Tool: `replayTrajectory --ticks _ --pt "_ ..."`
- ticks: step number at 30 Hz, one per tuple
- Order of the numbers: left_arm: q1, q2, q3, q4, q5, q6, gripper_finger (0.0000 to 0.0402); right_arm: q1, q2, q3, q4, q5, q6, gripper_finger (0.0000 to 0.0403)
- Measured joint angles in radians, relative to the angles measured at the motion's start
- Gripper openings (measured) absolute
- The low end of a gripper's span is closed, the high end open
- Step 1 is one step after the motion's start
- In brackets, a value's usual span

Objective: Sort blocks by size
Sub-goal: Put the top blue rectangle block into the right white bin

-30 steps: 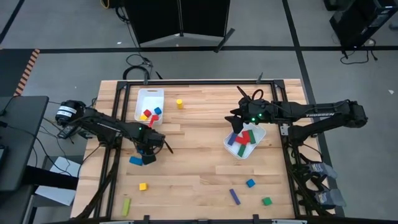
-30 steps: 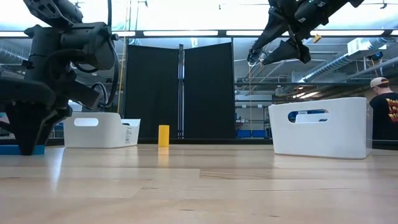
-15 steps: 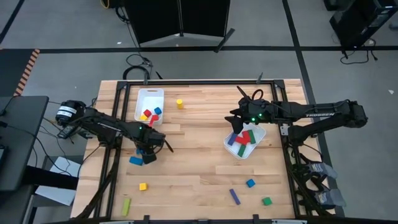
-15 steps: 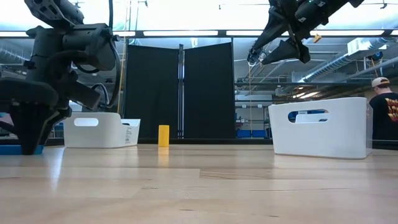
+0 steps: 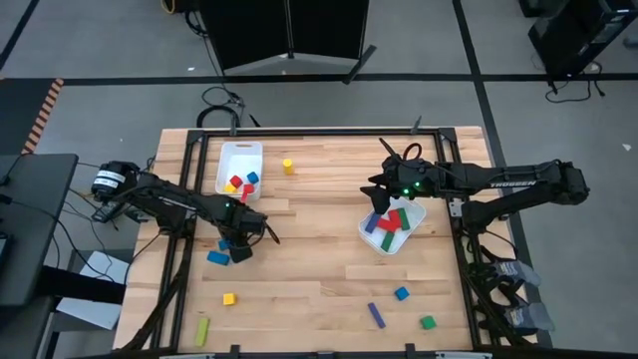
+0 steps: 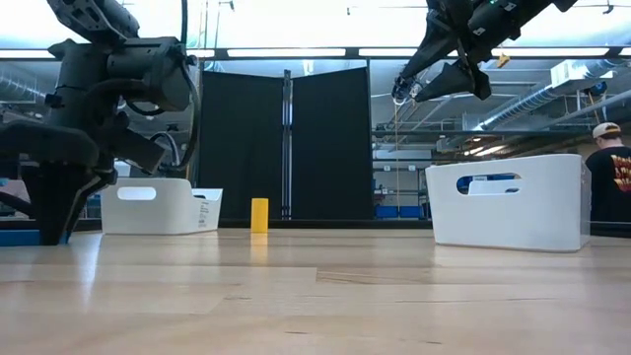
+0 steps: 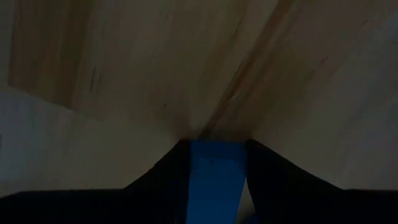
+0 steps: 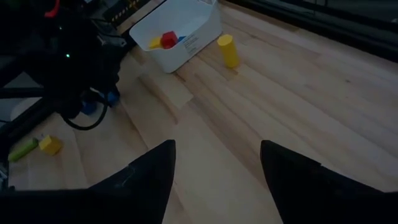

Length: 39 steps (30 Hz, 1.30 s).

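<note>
On the left side of the wooden worktop (image 5: pixel 319 269), the left gripper (image 5: pixel 240 251) is lowered onto a blue block (image 5: pixel 217 257) that lies flat on the wood; in the left wrist view the blue block (image 7: pixel 214 177) sits squarely between the two dark fingers (image 7: pixel 158 180), which press against its two sides — clenched on it, with the block resting on the worktop. Just beyond that gripper stands a white bin (image 5: pixel 240 152) with small red, yellow and blue blocks inside, and beside it a yellow block (image 5: pixel 287 166) stands upright on its own. Toward the near edge lie a small yellow cube (image 5: pixel 229 298), a yellow-green bar (image 5: pixel 202 331), a purple bar (image 5: pixel 376 315), a blue cube (image 5: pixel 401 293) and a green cube (image 5: pixel 428 322), all well apart from one another. On the right, a second white bin (image 5: pixel 366 232) carries longer red, green and blue bars — the right gripper (image 5: pixel 380 186) hangs above its far edge, its fingers (image 8: pixel 146 177) spread apart and holding nothing.
</note>
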State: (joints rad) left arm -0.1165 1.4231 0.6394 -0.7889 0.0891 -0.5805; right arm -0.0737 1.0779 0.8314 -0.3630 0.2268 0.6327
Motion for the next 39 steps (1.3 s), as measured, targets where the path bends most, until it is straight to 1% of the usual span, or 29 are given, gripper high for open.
replayTrajectory --ticks 2,6,8,11,14,18,21,26,30,32,33,36,39 --pt "0.0 0.003 0.022 0.015 -0.003 0.008 0.013 0.0 0.0 0.0 0.0 0.0 -0.004 0.0246" --pt "0.01 0.001 0.073 0.123 -0.008 0.03 0.013 -0.001 0.0 0.0 0.003 0.0 -0.009 0.0245" --pt "0.016 0.001 0.086 0.131 -0.016 0.03 0.013 -0.001 0.0 0.0 0.003 0.0 -0.013 0.0245" --pt "0.026 0.0 0.135 0.198 -0.02 0.051 0.013 -0.001 0.0 0.0 0.015 -0.017 -0.015 0.0244" --pt "0.039 0.0 0.198 0.242 -0.042 0.104 0.013 -0.001 -0.002 0.0 0.073 -0.043 -0.015 0.0242" --pt "0.082 0.01 0.287 0.392 -0.096 0.18 0.013 -0.005 -0.015 0.0 0.2 -0.048 -0.015 0.024" --pt "0.124 0.07 0.332 0.471 -0.088 0.229 0.013 -0.015 -0.037 0.0 0.301 -0.048 -0.015 0.024" --pt "0.155 0.261 0.431 0.565 0.029 0.323 0.013 -0.054 -0.083 0.0 0.425 -0.048 -0.042 0.0238" --pt "0.169 0.405 0.557 0.595 0.127 0.375 0.013 -0.079 -0.125 0.0 0.448 -0.047 -0.042 0.0235" --pt "0.169 0.435 0.634 0.568 0.138 0.418 0.013 -0.081 -0.142 0.0 0.446 -0.047 -0.042 0.0233" --pt "0.169 0.443 0.669 0.544 0.133 0.442 0.013 -0.081 -0.148 0.0 0.446 -0.047 -0.042 0.0232" --pt "0.171 0.451 0.737 0.458 0.071 0.532 0.013 -0.075 -0.163 0.0 0.445 -0.047 -0.042 0.0228" --pt "0.214 0.45 0.769 0.448 0.033 0.607 0.013 -0.07 -0.167 0.0 0.445 -0.037 -0.049 0.0224"
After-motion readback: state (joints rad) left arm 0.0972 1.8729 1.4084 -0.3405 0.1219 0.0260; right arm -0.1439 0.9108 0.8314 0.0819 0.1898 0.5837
